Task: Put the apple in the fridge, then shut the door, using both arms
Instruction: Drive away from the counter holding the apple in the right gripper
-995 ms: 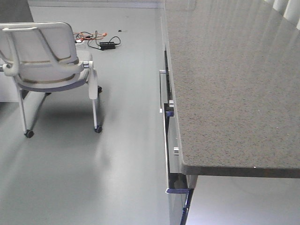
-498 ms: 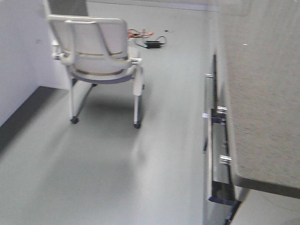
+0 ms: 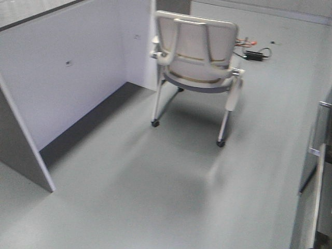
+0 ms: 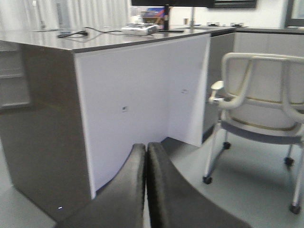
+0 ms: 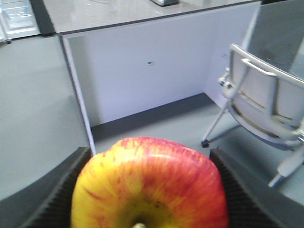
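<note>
**Apple held tight in the right hand**

In the right wrist view, the apple (image 5: 149,185) fills the bottom middle of the frame. It is red on top and yellow lower down, with a bit of its stem showing at the very bottom edge. The right hand (image 5: 148,192) is closed on it. One black ribbed pad (image 5: 52,197) presses the apple from the left of the frame and another from the right.

In the left wrist view, the left hand (image 4: 146,149) sits at the bottom middle. Its two black fingers (image 4: 128,185) are pressed flat together, with nothing between them.

Behind both hands is a grey tabletop (image 4: 95,40) with a white panel (image 4: 142,95) under it. A thin dark cable and a small white thing lie on top, in the upper part of the frame.

A pale chair (image 3: 197,46) on little wheels stands on the grey floor (image 3: 155,181), just beside the corner of the white panel. Some cables (image 3: 254,52) lie on the floor behind the chair, in the upper right of the front view. A metal handle (image 3: 316,129) shows at the right edge.
</note>
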{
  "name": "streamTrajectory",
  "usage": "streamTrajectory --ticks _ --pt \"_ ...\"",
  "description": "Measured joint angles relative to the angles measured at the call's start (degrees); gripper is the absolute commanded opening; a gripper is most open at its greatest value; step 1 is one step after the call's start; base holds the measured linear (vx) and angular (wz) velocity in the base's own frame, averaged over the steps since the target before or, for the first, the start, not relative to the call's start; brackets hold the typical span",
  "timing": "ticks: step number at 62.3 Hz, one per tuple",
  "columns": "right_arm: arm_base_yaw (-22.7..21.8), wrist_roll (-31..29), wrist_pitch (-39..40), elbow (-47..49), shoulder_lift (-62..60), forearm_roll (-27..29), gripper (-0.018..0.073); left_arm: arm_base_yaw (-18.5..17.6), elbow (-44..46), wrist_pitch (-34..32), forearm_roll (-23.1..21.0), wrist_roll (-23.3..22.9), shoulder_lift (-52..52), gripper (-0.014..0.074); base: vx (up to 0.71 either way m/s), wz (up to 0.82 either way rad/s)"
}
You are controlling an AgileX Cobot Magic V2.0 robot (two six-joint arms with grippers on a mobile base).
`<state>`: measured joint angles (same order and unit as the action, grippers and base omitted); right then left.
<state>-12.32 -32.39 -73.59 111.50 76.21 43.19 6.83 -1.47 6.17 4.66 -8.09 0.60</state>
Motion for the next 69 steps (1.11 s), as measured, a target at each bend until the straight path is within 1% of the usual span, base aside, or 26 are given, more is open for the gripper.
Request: streamTrajectory --ticks 69 --pt "0.00 0.00 -0.02 0.00 0.00 0.00 0.0055 0.00 0.00 0.00 0.00 0.00 0.00 -0.0006 0.00 0.46"
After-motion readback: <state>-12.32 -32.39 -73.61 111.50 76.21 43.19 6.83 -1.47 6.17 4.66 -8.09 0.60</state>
